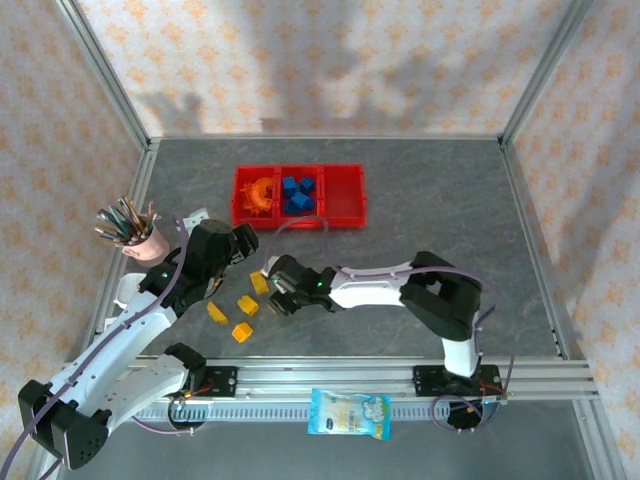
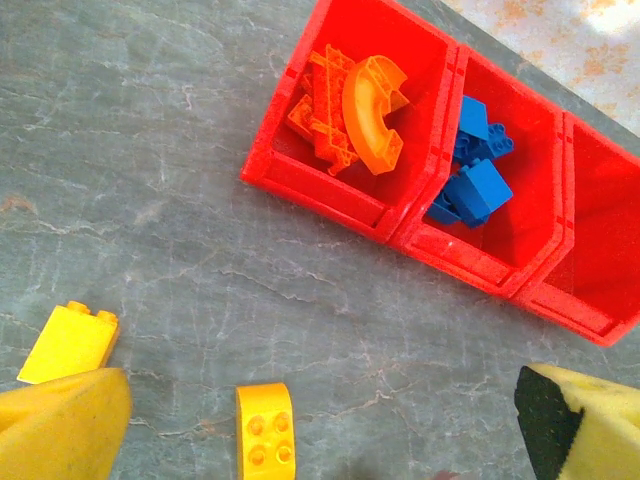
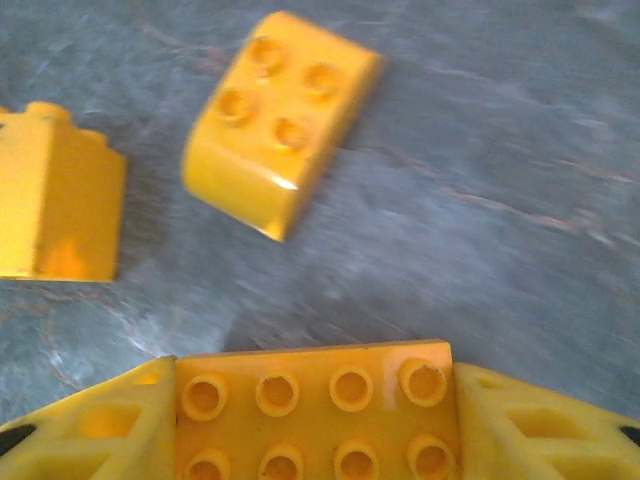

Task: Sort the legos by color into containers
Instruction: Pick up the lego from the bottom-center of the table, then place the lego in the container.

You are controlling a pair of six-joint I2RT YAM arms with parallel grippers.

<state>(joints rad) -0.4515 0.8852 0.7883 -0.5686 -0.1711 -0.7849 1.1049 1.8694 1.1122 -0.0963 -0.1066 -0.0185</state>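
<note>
**Top view.** You see the containers (image 1: 347, 218), three joined red bins, at 12 o'clock on the grey table (image 1: 450, 200). The bin at the 9 o'clock end holds orange legos (image 1: 262, 193), and the middle bin holds blue legos (image 1: 297, 193). Loose yellow legos (image 1: 241, 332) lie on the table at 7 o'clock of the containers, well apart from them. A pink cup of pens (image 1: 140, 240) stands near the table's 9 o'clock edge. A pale packet (image 1: 350, 413) lies at 6 o'clock, near the arm bases.

**Right wrist view.** Your right gripper (image 3: 315, 440) is clenched on a yellow eight-stud brick (image 3: 315, 395), with a finger against each short end and the studs facing the camera. A rounded four-stud brick (image 3: 280, 120) lies on the table at 12 o'clock of it. A plain yellow block (image 3: 55, 200) lies at 10 o'clock, near the rounded brick but apart from it.

**Left wrist view.** Your left gripper (image 2: 320, 430) is released, its jaws wide apart above the table. A stud-topped yellow piece (image 2: 265, 438) lies at 6 o'clock between the fingertips, touching neither. The containers sit at 1 o'clock, with an orange arch (image 2: 372, 115) on top of the orange pile.
</note>
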